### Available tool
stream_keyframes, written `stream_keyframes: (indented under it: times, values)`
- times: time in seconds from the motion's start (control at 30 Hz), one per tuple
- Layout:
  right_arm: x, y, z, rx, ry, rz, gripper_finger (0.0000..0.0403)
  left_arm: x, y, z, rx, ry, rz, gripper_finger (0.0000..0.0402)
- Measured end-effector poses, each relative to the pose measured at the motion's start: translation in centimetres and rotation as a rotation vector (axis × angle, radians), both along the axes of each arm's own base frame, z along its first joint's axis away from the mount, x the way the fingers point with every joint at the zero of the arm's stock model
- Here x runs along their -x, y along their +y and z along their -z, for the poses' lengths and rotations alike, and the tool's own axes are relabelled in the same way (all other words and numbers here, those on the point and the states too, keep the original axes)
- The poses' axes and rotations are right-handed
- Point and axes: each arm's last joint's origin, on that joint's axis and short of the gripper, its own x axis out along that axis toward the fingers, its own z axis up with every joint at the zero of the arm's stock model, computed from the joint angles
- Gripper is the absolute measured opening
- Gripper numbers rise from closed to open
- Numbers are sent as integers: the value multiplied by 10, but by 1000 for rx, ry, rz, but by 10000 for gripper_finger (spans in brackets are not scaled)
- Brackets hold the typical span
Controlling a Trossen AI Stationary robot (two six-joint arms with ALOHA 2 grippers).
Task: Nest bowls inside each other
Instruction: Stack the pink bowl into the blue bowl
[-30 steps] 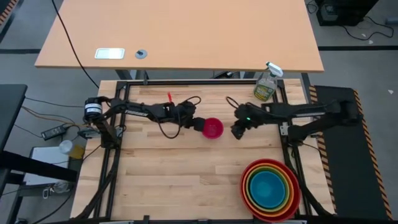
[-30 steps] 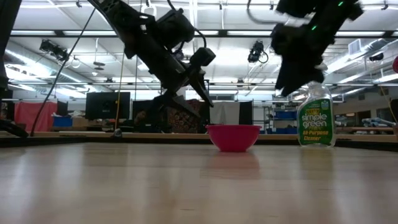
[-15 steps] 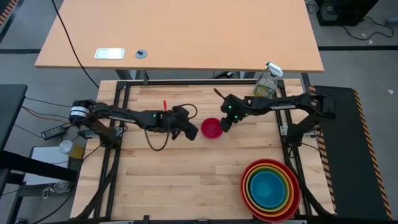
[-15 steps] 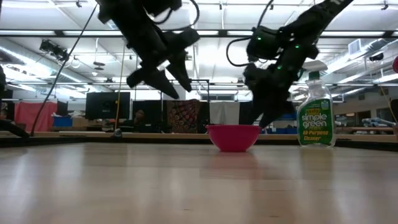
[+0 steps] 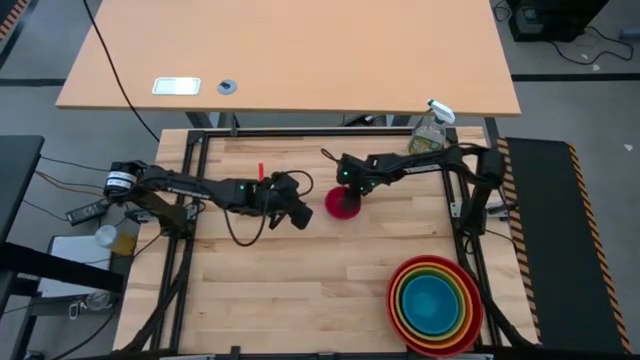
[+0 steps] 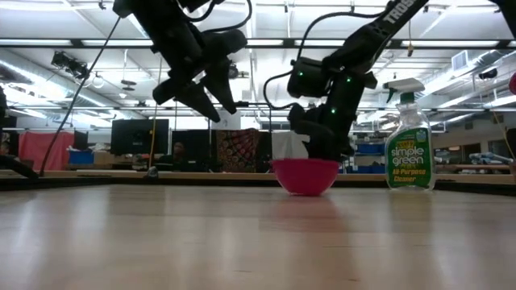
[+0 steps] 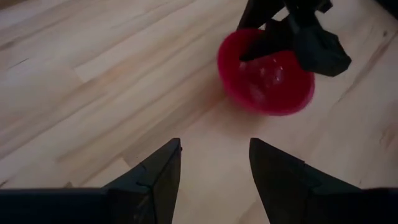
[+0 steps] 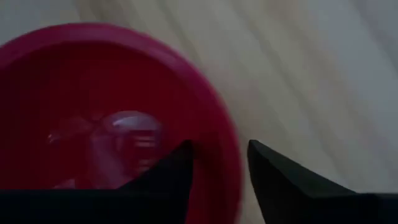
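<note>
The small magenta-pink bowl (image 5: pixel 338 207) (image 6: pixel 305 177) (image 7: pixel 264 84) stands upright on its base on the wooden table, mid-table toward the far side. My right gripper (image 5: pixel 349 194) (image 8: pixel 219 148) points down over the bowl's far-right rim (image 8: pixel 230 171). It is open, one finger inside the bowl and one outside, with a thin gap showing on both sides. My left gripper (image 5: pixel 302 217) (image 7: pixel 214 163) hovers open and empty just left of the bowl, above the table. The red, orange, green and blue bowls (image 5: pixel 435 303) sit nested at the near right.
A clear spray bottle (image 5: pixel 430 135) (image 6: pixel 408 149) stands at the table's far right edge, behind my right arm. Bare wood lies between the pink bowl and the nested stack. A light-wood desk (image 5: pixel 290 60) stands beyond the far edge.
My right gripper has swung toward the table's left and come down from beside the spray bottle onto the pink bowl's rim, which it now straddles. My left gripper has drawn back from the bowl toward the left, rising and rolling; the bowl stays on the table.
</note>
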Motion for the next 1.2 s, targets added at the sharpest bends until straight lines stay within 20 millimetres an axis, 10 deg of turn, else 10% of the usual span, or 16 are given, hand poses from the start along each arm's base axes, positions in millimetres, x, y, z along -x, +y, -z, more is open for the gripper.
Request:
stream_keyframes:
  times: [0.37, 0.8, 1.2]
  values:
    - [2, 2, -16, 6, -25, -44, 16, 1, -3, -1, 6, -5, 3, 192]
    - [45, 27, -93, -97, -157, -297, 16, 15, 1, -30, -129, -98, -55, 192]
    - [96, 111, -141, -187, -170, -679, 24, 15, 14, -31, -158, -106, -123, 192]
